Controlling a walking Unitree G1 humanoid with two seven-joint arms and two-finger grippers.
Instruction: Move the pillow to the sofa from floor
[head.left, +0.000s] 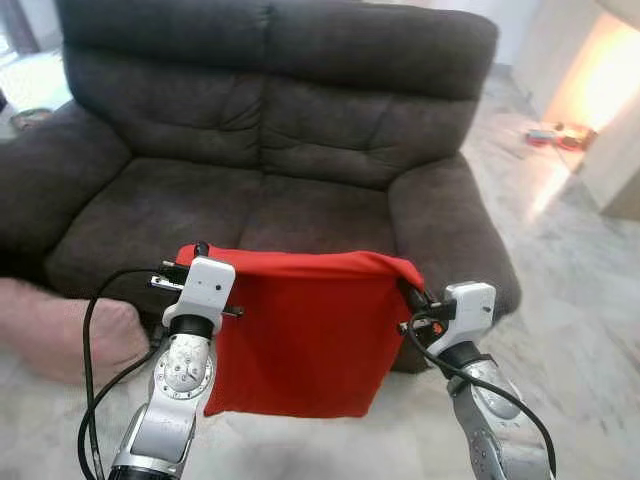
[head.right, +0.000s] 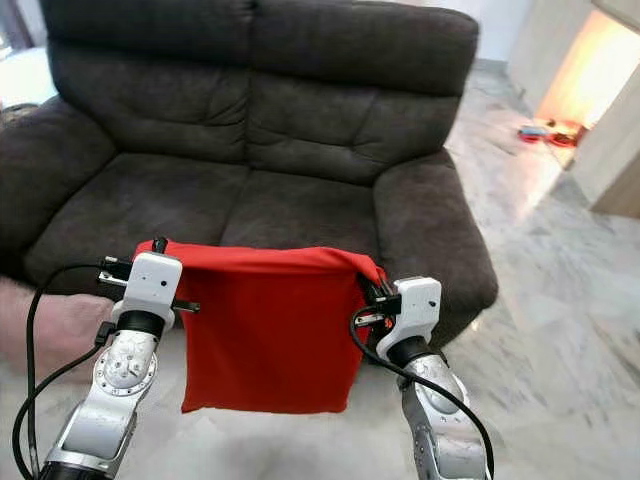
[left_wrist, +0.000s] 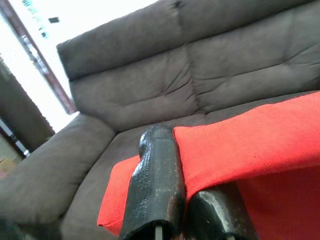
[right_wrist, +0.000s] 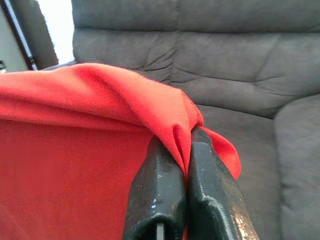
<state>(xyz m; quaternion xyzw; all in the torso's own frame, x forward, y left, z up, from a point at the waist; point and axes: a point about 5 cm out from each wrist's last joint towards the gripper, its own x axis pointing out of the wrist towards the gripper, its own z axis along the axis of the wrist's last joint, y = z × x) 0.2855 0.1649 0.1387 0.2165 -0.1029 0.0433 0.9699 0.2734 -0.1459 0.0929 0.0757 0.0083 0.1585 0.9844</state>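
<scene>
Left eye view: my left gripper (head.left: 190, 262) and right gripper (head.left: 414, 300) are each clamped on a top corner of the red cloth (head.left: 300, 330), hanging before the sofa's (head.left: 300, 130) front edge. Carrying step; next, forward over the seat, then release.

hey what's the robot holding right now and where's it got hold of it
The red cloth, hanging in front of the sofa. The left gripper pinches one top corner, the right gripper the other.
</scene>
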